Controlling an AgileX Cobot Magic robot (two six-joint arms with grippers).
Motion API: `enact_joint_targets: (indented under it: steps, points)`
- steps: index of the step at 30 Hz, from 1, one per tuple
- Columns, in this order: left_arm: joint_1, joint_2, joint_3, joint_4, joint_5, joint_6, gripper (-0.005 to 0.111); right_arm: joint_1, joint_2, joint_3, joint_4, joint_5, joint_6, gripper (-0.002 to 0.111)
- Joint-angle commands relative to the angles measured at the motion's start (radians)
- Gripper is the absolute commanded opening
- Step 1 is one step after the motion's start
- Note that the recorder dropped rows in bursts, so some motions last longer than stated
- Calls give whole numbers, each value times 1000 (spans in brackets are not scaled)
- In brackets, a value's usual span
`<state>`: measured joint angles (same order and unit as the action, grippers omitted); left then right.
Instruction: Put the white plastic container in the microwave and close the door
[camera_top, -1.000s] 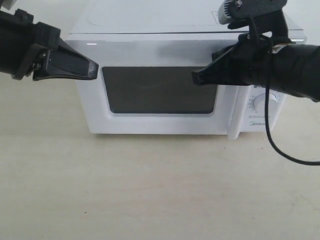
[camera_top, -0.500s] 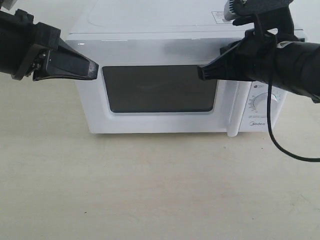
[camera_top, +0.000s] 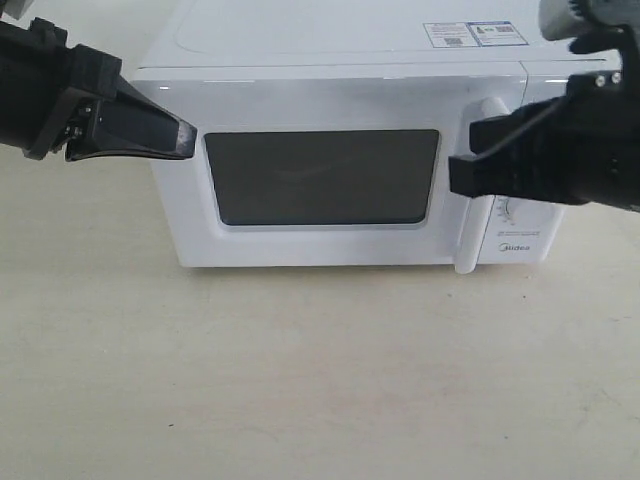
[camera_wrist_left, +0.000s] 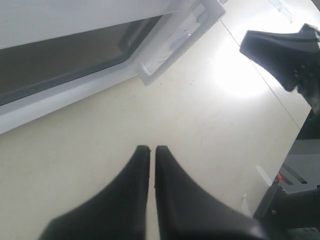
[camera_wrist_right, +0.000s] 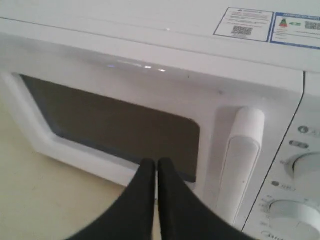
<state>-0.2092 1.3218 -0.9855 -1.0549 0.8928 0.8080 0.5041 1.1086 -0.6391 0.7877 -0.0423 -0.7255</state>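
Note:
The white microwave (camera_top: 340, 60) stands at the back of the table with its door (camera_top: 320, 178) shut flat against the body, its dark window facing me. The door's vertical bar handle (camera_top: 470, 235) is partly behind my right gripper (camera_top: 460, 175), which is shut and empty in front of the handle. In the right wrist view the handle (camera_wrist_right: 240, 160) is beside the shut right gripper (camera_wrist_right: 152, 163). My left gripper (camera_top: 188, 140) is shut and empty by the microwave's left front edge; in the left wrist view the left gripper (camera_wrist_left: 149, 149) hangs over bare table. The white plastic container is out of view.
Beige tabletop (camera_top: 300, 380) stretches in front of the microwave. Two knobs (camera_wrist_right: 305, 167) sit on the right panel. Stickers (camera_top: 475, 34) lie on the microwave's top. The right gripper's dark tip (camera_wrist_left: 280, 47) and a table edge with equipment (camera_wrist_left: 295, 170) show in the left wrist view.
My right gripper has drawn back to the right, from in front of the door window to in front of the handle. The left arm has not moved. The door has gone from slightly ajar to shut.

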Motion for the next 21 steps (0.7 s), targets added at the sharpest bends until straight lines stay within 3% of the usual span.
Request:
enact_joint_targets:
  steps: [1, 6, 21]
  points:
    - [-4, -3, -5, -4, -8, 8, 4, -6, -148, 62, -4, 144, 18, 0]
    - [-4, -3, -5, -4, -8, 8, 4, -6, -262, 69, 15, 247, 18, 0]
    - [-4, -3, -5, -4, -7, 8, 4, -6, -343, 69, 15, 248, 18, 0]
